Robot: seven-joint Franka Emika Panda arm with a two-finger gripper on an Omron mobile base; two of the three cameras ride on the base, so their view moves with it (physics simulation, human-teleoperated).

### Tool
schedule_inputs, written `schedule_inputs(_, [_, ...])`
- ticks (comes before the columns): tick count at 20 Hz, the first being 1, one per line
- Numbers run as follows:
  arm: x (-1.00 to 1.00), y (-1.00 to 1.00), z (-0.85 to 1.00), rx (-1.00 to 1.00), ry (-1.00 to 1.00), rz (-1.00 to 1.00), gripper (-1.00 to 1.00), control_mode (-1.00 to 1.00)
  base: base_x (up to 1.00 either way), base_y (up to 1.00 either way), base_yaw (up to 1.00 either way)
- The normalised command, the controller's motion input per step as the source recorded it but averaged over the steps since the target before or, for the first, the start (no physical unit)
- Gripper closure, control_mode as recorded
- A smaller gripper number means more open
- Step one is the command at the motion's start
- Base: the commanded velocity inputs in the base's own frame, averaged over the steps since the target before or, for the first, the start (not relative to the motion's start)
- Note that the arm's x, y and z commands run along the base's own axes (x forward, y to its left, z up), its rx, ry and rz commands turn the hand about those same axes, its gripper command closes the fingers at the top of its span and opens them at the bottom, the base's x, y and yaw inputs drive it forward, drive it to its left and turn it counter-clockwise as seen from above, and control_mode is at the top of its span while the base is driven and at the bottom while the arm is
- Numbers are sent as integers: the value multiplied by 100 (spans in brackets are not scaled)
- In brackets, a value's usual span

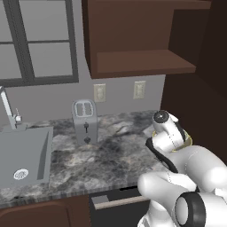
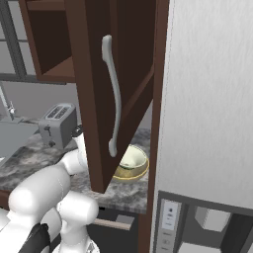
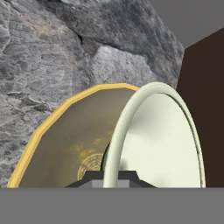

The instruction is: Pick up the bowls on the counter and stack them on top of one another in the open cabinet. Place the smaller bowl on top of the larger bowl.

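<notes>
Granite counter point(image 1: 111, 155): toaster point(image 1: 84, 120), mustard bowl point(image 2: 136, 171).

I worked in a rendered home kitchen. A mottled granite counter point(image 1: 88, 164) ran over brown base cabinets, with a grey steel sink point(image 1: 24, 155) and faucet point(image 1: 8, 106) set at its left. A silver two-slot toaster point(image 1: 84, 120) stood at the far side near two wall outlets point(image 1: 99, 92). A dark wooden wall cabinet point(image 1: 142, 62) hung above, beside a window point(image 1: 37, 42). An appliance control panel point(image 2: 169, 220) showed at the right.
</notes>
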Motion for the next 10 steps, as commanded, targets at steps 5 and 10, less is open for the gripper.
schedule_inputs(5, [0, 1, -26, 0, -9, 0, 100, -100, 0, 0, 0])
schedule_inputs(10, [0, 1, -44, 0, -4, 0, 100, -100, 0, 0, 0])
